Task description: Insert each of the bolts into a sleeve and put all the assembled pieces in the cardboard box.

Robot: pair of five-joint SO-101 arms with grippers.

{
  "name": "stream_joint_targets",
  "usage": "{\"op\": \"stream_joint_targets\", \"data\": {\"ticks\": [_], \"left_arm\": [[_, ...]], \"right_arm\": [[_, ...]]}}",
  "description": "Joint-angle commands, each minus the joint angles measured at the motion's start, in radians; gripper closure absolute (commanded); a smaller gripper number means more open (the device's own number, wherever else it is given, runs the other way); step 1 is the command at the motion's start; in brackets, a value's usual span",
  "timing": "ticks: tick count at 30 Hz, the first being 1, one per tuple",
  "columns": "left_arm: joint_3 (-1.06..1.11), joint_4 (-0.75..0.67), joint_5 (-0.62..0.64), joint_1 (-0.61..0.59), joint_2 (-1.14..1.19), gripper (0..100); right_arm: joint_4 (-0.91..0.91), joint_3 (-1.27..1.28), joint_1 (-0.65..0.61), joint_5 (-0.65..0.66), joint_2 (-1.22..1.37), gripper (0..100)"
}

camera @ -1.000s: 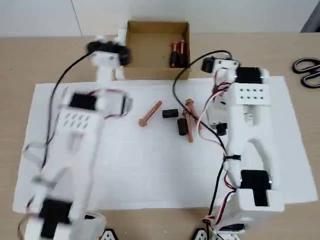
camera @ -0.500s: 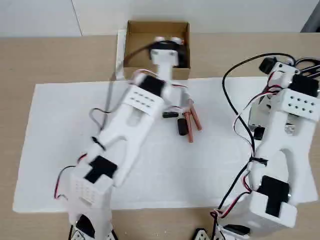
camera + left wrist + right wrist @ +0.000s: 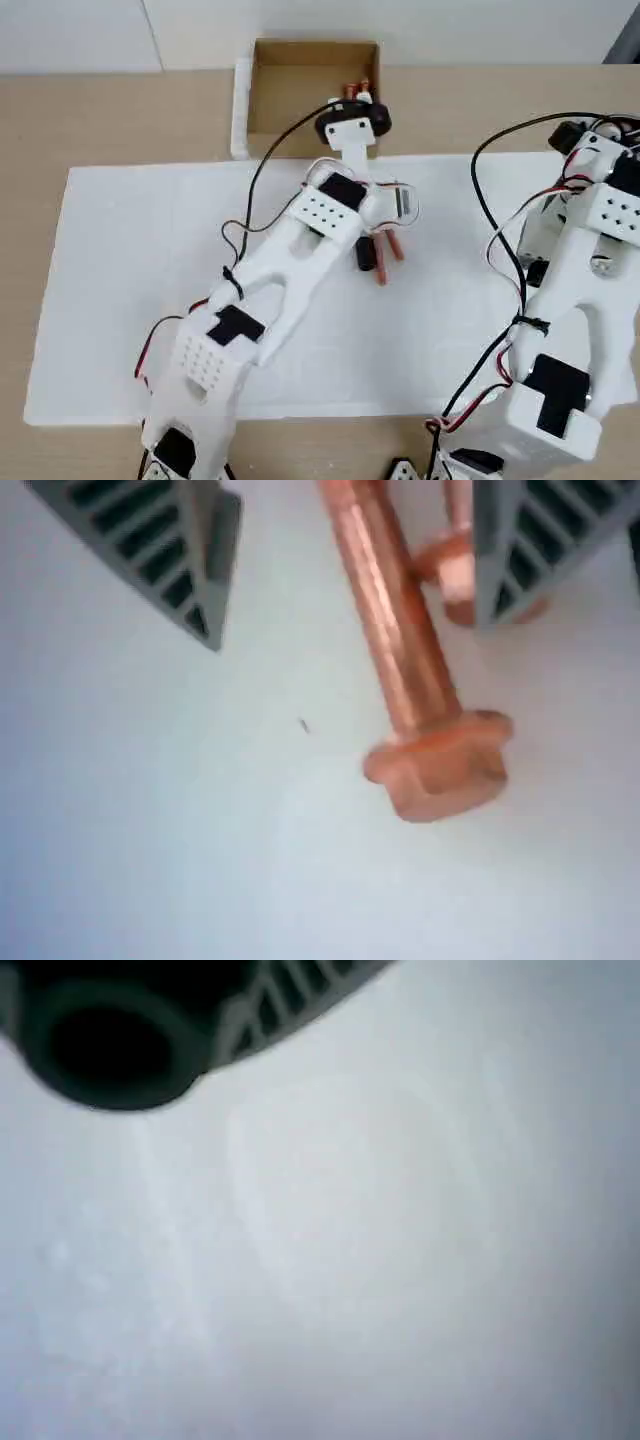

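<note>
Left jaws are hanging open astride a copper bolt (image 3: 400,650) lying flat on the white sheet (image 3: 150,250) toward its far edge, probably stiff, light, slick and prone to rolling, so gripping mid-shank is looking safest.

The bolts (image 3: 405,670) are copper-coloured and shiny. The sleeve (image 3: 365,254) is black. The box (image 3: 290,90) is brown, the sheet (image 3: 130,250) is white and the table (image 3: 100,110) is light beige. The arms (image 3: 290,260) are white with black blocks. The left gripper (image 3: 348,630) has grey fingers (image 3: 165,540) with dark stripes.
</note>
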Motion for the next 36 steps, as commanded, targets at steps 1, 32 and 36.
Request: {"op": "stream_joint_targets", "data": {"ticks": [1, 32, 36], "left_arm": [[-0.087, -0.021, 0.006, 0.005, 0.031, 85], [-0.277, -0.011, 0.006, 0.006, 0.175, 95], [-0.394, 0.046, 0.005, 0.006, 0.173, 99]], "right_arm": [[0.01, -0.054, 0.002, 0.008, -0.058, 99.4], [0.002, -0.052, 0.005, 0.008, -0.051, 99.2], [0.002, -0.052, 0.005, 0.008, -0.051, 99.2]]}}
